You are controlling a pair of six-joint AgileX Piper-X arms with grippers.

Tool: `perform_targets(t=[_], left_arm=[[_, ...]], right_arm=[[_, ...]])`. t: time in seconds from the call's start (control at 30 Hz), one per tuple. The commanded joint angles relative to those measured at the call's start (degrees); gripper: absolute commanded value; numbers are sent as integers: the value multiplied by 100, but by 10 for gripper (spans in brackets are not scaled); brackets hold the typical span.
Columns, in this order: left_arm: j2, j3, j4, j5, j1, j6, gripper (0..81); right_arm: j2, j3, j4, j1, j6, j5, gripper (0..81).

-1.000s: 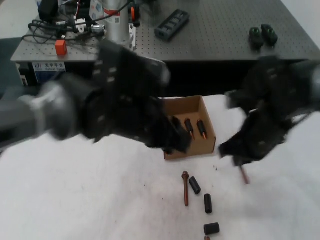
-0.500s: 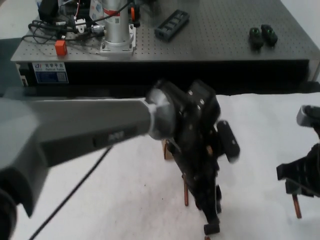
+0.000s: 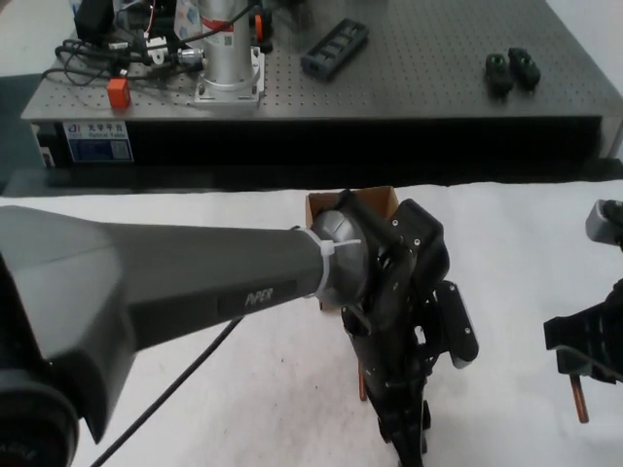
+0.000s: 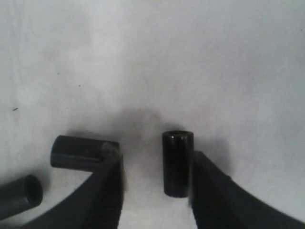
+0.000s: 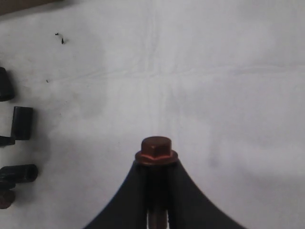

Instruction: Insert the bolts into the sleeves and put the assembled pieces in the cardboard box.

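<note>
Left wrist view: the left gripper [image 4: 156,160] has its jaws apart and low over the white cloth [image 4: 152,57], with one black sleeve [image 4: 177,163] lying between them. The sleeve is off centre: it sits against or just beside one jaw, with a clear gap to the other. Its long axis runs parallel to the jaws, so closing would likely bear on its curved sides. Its open bore faces outward, away from the wrist. A second sleeve [image 4: 78,151] lies just outside the opposite jaw, crosswise to it and apparently touching it. A third sleeve [image 4: 19,196] lies farther out on that side.

In the right wrist view, the right gripper [image 5: 156,164] is clamped on a copper bolt [image 5: 156,150]. The hex head stands just above the fingertips, and the shank runs down between the jaws and out below the gripper.

In the high view, the cardboard box [image 3: 375,201] lies beyond the left arm's wrist, partly hidden by it, and the right gripper is well apart from the left.

Judgement: the left arm is the nearer one to the sleeve. The step in hand is gripping that sleeve. Because it is off centre, the far jaw will probably push it sideways before both jaws seat.
</note>
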State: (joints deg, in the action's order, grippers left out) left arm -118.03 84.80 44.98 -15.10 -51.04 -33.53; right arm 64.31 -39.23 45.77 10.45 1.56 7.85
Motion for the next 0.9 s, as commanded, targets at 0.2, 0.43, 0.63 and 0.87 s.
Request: perform_targets(t=[0.2,0.43,0.63,0.87], left_arm=[[-191,53,324,71,-156,0,314],[-216,53,131,71,-273,-326,314],[-216,53,131,83,-294,-511,125],[-116,79,131,739,-294,-250,7]], right_arm=[[-225,-22,19,7,-67,100,44],[-227,-22,19,7,-67,224,44],[-227,-22,19,7,-67,224,44],[-227,-22,-70,7,-67,606,44]])
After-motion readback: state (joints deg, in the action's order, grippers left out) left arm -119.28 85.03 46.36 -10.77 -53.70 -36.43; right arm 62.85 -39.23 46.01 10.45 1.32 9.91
